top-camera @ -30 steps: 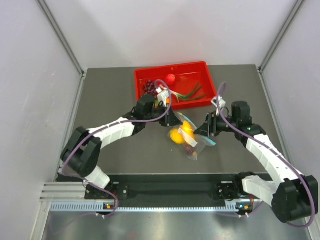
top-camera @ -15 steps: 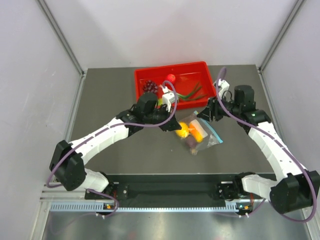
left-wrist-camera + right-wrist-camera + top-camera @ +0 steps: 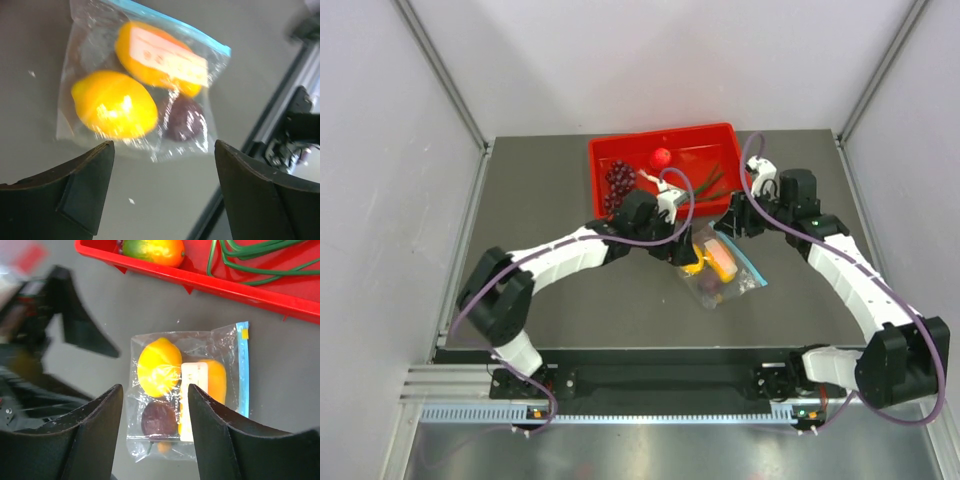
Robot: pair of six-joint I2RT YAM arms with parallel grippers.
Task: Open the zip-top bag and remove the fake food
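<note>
- On the dark table [image 3: 540, 180], just near of the red tray [image 3: 695, 155] and right of centre, the zip-top bag [image 3: 187, 395] lies flat.
- All three toys are inside it: the yellow lemon [image 3: 114, 105] on the left, the orange mango [image 3: 157, 57] on the right beside the zip edge, and the maroon piece [image 3: 185, 119] at the near end.
- Its teal zip strip [image 3: 242, 370] runs along the right edge, with a small yellow tab at the far end. Whether the strip is sealed cannot be told.
- The white label [image 3: 194, 400] lies over the mango.
- The left gripper [image 3: 163, 150] is at the bag's far-left corner with its fingers spread wide and nothing between them. Whether a fingertip touches the plastic cannot be told.
- The right gripper [image 3: 155, 390] hangs over the bag's far-right side, its fingers also apart and empty.
- The tray holds a purple grape bunch [image 3: 617, 185] at its left end, a red ball [image 3: 662, 156] and a green toy spring onion.
</note>
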